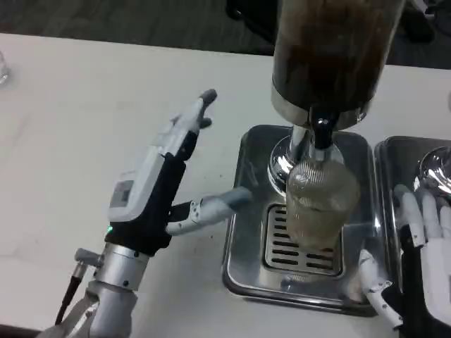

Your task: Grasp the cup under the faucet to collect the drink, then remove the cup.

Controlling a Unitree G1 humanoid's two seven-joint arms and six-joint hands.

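- Two hands were in play. The left hand [151,193] hung over the white table [84,127] with fingers spread and nothing in them, well apart from the clear ribbed plastic cup [318,205] off to its right.
- That cup stood upright on the slotted grate of the shiny steel drip tray [243,253], directly beneath the black faucet [322,134] of the tall dark-filled drink dispenser [331,49]. Its contents could not be judged with certainty.
- The right hand [423,260] rested at the tray's near right edge, fingers apart and empty, just beside the cup.
- For a sound grasp, whichever hand reached in should have approached level, from the side, below the faucet.
- Fingers should have wrapped the cup's mid-body; thin plastic would likely buckle under hard pressure.
- Removal should have been a straight outward slide, cup kept upright, clear of the tray rim.
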